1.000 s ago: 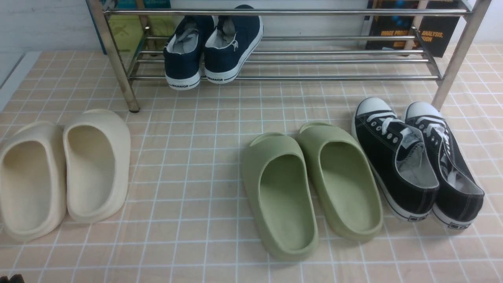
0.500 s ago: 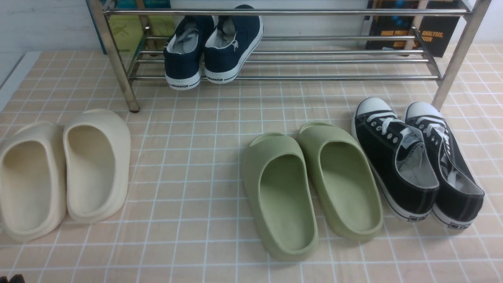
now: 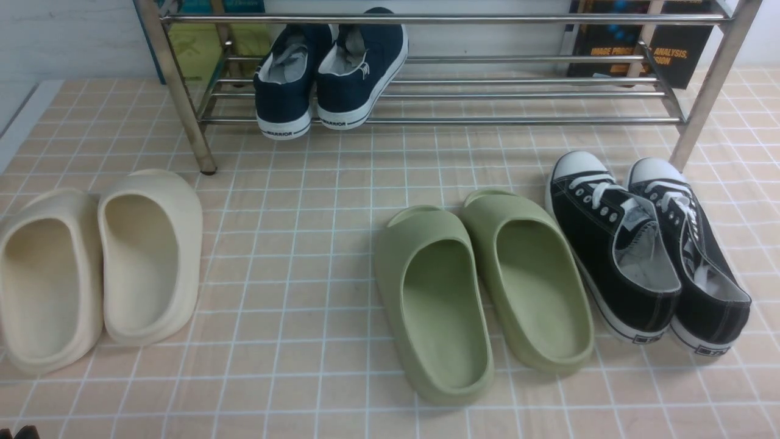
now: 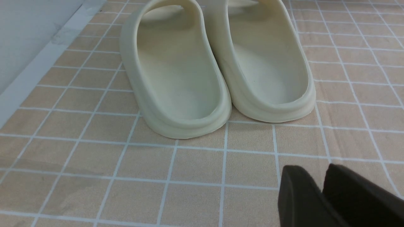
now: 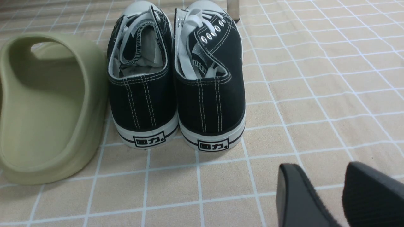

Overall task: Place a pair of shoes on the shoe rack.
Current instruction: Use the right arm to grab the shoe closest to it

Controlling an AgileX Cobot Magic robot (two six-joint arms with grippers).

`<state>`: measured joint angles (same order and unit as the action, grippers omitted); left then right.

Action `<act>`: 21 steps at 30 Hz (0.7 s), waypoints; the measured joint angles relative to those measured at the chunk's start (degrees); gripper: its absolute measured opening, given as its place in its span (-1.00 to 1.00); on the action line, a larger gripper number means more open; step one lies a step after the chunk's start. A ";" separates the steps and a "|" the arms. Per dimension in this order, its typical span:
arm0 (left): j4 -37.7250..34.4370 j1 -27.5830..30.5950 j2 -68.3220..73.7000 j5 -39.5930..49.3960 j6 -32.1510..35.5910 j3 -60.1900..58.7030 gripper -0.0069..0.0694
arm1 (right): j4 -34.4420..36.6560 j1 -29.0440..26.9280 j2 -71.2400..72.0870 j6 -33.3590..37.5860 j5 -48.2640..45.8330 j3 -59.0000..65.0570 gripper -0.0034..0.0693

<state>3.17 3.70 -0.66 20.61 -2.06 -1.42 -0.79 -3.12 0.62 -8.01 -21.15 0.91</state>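
Observation:
The pair of shoes, two black canvas sneakers (image 3: 646, 244) with white toe caps and laces, stands side by side on the tiled floor at the right, toes toward the shoe rack (image 3: 487, 94). The right wrist view shows their heels (image 5: 176, 94), with my right gripper (image 5: 318, 171) behind them, low over the tiles, open and empty. My left gripper (image 4: 315, 171) hangs over bare tiles behind the cream slides, its fingertips a little apart with nothing between them. Neither gripper touches a shoe.
Navy sneakers (image 3: 329, 73) sit on the rack's lower shelf at its left end. Green slides (image 3: 481, 286) lie just left of the black pair, nearly touching it. Cream slides (image 3: 97, 262) lie far left. Books (image 3: 634, 49) lean behind the rack.

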 joint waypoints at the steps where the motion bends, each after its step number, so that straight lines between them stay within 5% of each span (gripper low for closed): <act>1: 0.00 0.00 0.00 0.00 0.00 0.00 -0.40 | 0.00 0.00 0.00 0.00 0.00 0.00 -0.25; 21: 0.00 0.00 0.00 0.00 0.00 0.00 -0.38 | -1.08 0.00 0.00 0.00 1.08 0.10 -0.25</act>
<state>3.17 3.70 -0.66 20.61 -2.06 -1.42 -1.87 -3.12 0.62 -8.01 -20.07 1.02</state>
